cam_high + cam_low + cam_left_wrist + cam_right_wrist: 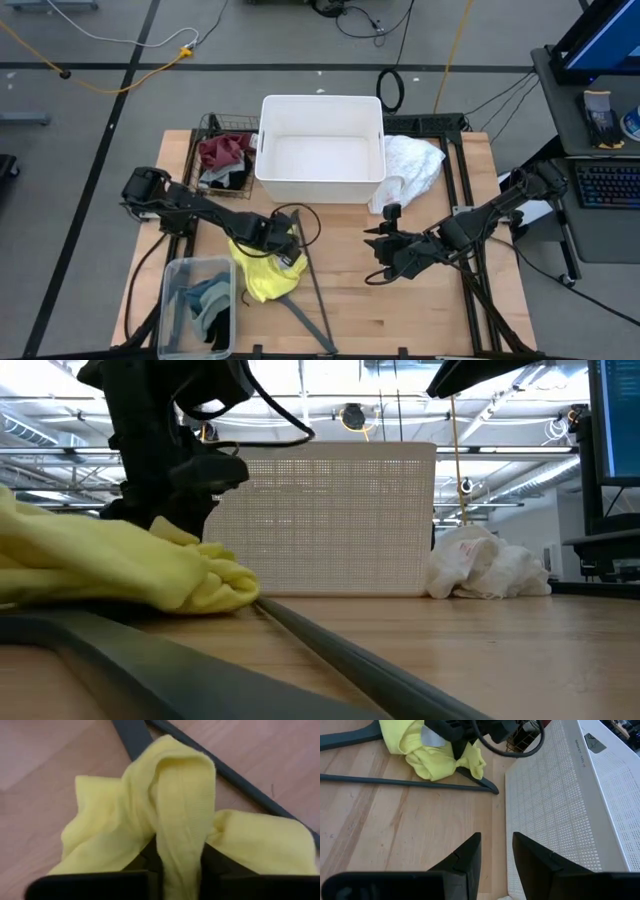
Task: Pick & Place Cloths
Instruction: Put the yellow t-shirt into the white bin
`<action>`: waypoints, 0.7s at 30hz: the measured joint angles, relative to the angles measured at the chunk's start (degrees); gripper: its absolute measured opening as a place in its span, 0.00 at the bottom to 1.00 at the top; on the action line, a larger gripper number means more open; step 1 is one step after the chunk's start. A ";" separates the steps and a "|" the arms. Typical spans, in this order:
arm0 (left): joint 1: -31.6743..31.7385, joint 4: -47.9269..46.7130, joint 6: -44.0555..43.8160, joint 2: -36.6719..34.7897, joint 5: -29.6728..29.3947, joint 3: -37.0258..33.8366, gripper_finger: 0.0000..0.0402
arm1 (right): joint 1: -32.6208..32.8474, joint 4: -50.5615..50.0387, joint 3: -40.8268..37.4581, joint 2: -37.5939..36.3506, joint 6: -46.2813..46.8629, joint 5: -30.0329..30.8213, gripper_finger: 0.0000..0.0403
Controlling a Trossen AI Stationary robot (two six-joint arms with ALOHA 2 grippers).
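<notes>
The yellow cloth lies bunched on the table over the dark grey hanger. My left gripper sits on the cloth's far part and is shut on it. My right gripper hovers open over bare wood right of the hanger, touching nothing. The white cloth rests against the right wall of the white bin. Maroon and black cloths sit in a wire basket left of the bin. Teal and grey cloths lie in a clear tub. My left gripper pinches a raised fold of the yellow cloth between its two fingers, several layers thick. The fingers come from above, slanting from the table's left. The rest of the cloth spreads slack on the table and the hanger.
The hanger's long arm runs across the near middle of the table. The wire basket and the clear tub stand along the left side. Bare wood lies near the right gripper. A desk with a keyboard stands to the right.
</notes>
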 joint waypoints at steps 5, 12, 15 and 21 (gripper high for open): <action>0.40 -0.40 0.62 -3.97 -0.83 -0.06 0.09 | 0.00 -0.02 0.00 0.00 0.00 0.00 0.26; 0.50 0.94 0.44 -11.08 -1.11 0.00 0.09 | 0.00 -0.02 0.00 0.00 -0.02 0.00 0.26; 0.50 2.48 -0.26 -15.17 -1.20 0.02 0.09 | 0.00 -0.04 0.00 0.00 -0.02 0.00 0.26; 0.50 8.33 -1.10 -23.58 0.24 0.11 0.09 | 0.00 -0.21 0.00 0.00 -1.09 0.01 0.26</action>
